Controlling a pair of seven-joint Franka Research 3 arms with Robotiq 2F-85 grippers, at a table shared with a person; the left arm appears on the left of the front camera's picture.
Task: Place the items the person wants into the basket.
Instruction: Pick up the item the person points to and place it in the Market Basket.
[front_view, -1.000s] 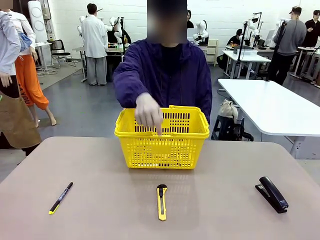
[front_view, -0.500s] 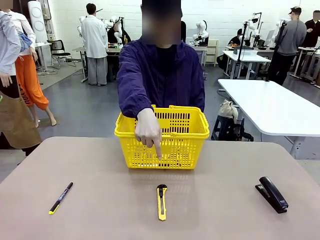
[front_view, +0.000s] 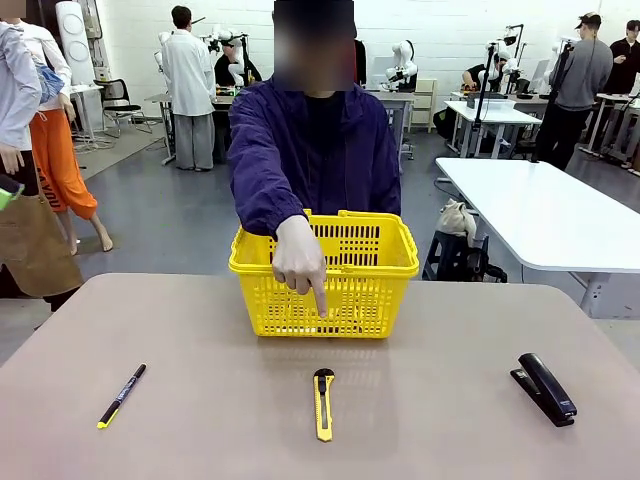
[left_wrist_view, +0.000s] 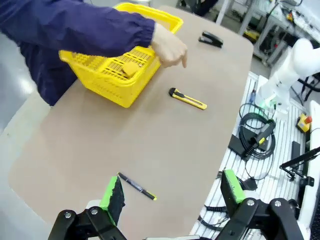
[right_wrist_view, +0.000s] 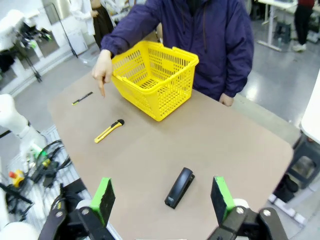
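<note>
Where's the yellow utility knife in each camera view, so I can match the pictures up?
Front view: the utility knife lies at bottom centre, in front of the basket.
Left wrist view: the utility knife sits right of centre, upper half, right of the basket.
Right wrist view: the utility knife sits left of centre, below-left of the basket.
Shared landmark: the yellow basket, with the person's hand pointing down beside it.

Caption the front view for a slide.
Person in navy jacket points down toward slim yellow-and-black utility knife before yellow plastic mesh basket.
</note>
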